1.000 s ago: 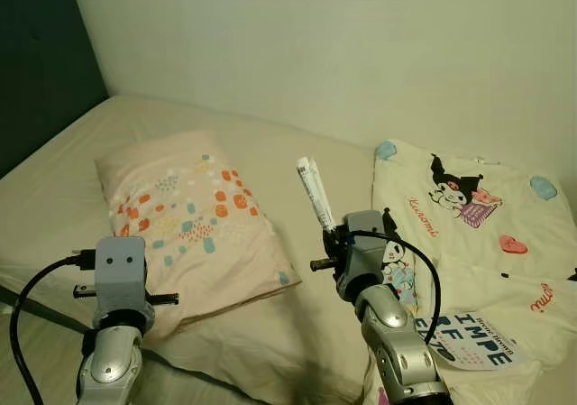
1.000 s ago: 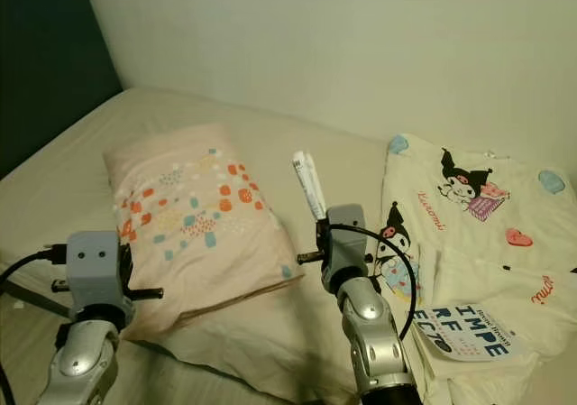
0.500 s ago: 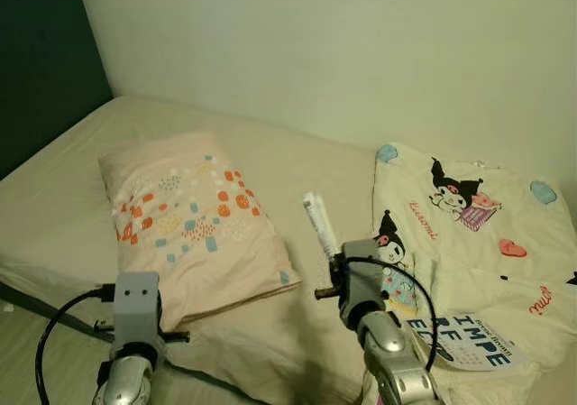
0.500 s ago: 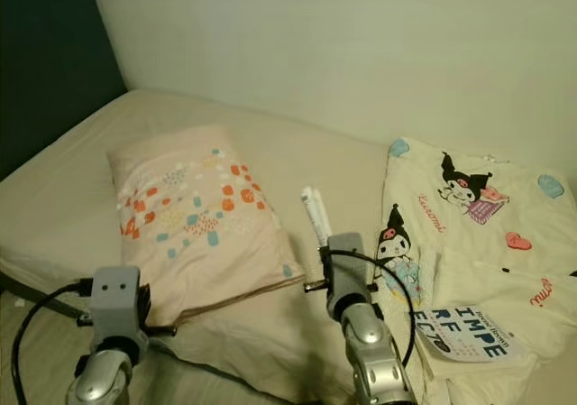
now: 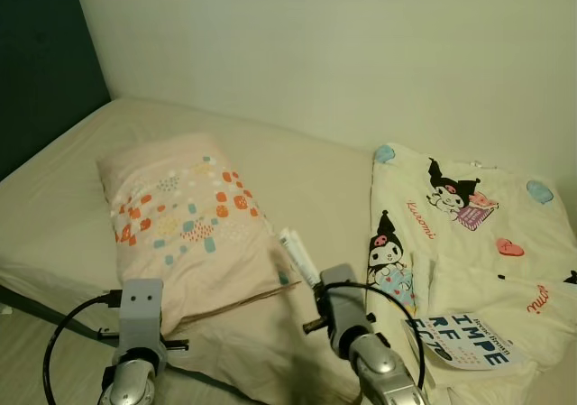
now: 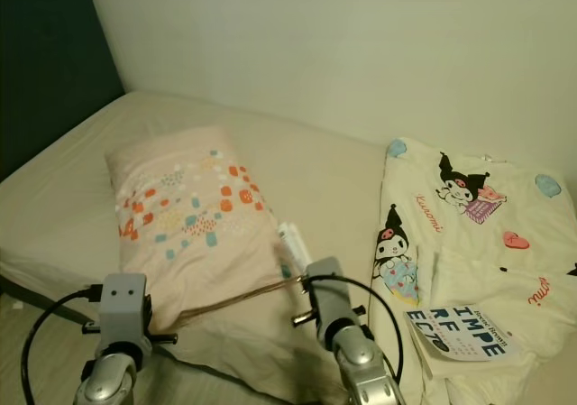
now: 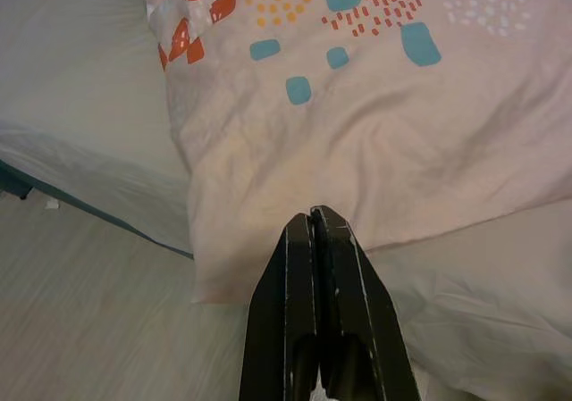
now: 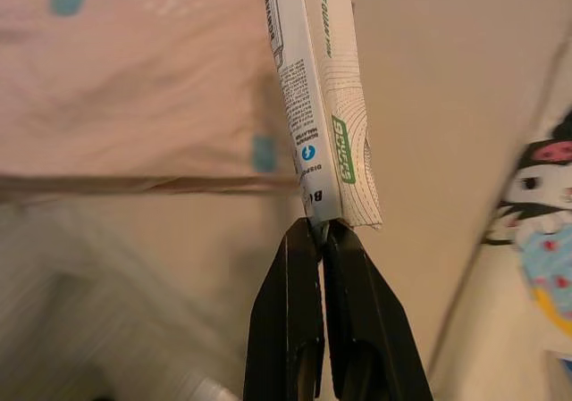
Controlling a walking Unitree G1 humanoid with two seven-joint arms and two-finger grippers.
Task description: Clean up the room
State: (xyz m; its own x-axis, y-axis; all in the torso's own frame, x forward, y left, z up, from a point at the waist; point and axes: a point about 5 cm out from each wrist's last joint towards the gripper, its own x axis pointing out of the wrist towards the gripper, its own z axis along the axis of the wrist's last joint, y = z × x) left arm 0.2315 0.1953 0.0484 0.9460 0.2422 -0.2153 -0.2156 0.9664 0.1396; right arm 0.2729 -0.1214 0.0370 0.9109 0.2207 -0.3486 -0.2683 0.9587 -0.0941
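Lowered since a second ago: my right gripper (image 8: pixel 322 231), fingers pinched on the flat white packet (image 8: pixel 315 106), nears the pillow (image 5: pixel 180 216). Left gripper (image 7: pixel 315 227) fingers closed, empty. Packet still over bed.

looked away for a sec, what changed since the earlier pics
The right gripper has come down and drawn back toward the robot, still clamped on the white tube, which now sits low beside the pillow corner. The left gripper also dropped lower, still shut and empty. Pillow, cartoon blanket and book stayed put.
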